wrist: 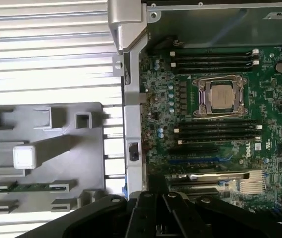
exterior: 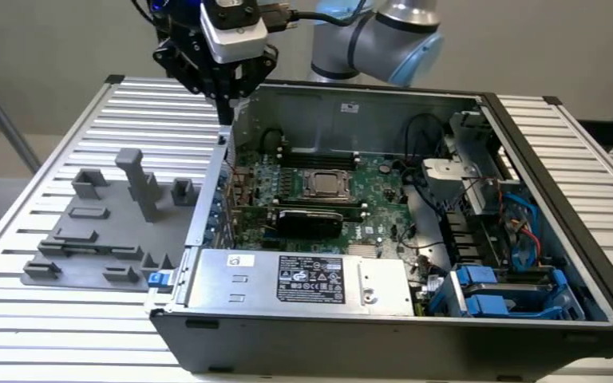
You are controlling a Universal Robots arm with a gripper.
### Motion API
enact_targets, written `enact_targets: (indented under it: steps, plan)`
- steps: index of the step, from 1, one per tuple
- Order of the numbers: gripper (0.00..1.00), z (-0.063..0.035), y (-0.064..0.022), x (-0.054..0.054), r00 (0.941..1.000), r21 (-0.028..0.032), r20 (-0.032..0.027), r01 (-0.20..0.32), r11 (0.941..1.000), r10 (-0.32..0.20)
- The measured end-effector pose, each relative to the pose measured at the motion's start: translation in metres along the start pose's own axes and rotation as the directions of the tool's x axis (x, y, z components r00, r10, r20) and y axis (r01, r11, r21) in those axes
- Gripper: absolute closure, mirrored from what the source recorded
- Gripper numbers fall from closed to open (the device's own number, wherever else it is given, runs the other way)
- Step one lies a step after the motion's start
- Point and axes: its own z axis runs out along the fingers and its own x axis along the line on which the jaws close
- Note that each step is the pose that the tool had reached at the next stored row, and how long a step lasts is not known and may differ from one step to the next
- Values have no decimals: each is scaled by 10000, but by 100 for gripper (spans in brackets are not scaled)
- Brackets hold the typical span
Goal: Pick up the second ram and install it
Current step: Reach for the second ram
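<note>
Fingers (wrist: 148,215) of the gripper (exterior: 224,105) were pressed together, clenched on nothing that could be seen. The gripper hung high over the far corner of the open computer case (exterior: 392,343). It was roughly above the case wall (wrist: 131,119) that divided the slatted table (exterior: 51,335) from the motherboard (exterior: 381,187).

Below it, toward the exterior view's left, sat the gray holder tray (exterior: 115,239) with its upright posts. The second ram (wrist: 32,187) lay there in a shallow slot, thin and green, between two gray end blocks. It was well apart from the gripper and untouched. A pale square block (wrist: 24,156) stood on the tray just beside that slot.

Below the gripper on the other side, inside the case, the silver processor (wrist: 219,96) sat in its socket. Rows of dark memory slots (wrist: 215,57) ran on either side of it. Farther from the gripper, the power supply (exterior: 301,279) lay along the case's near wall, with blue drive caddies (exterior: 498,291) beside it.
</note>
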Motion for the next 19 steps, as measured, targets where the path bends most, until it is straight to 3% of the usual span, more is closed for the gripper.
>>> enact_targets:
  steps: [9,19]
  plan:
    - [89,-13,-114,403,10000,0,12,0,10000,0]
    - [89,-4,-178,854,10000,0,12,0,10000,0]
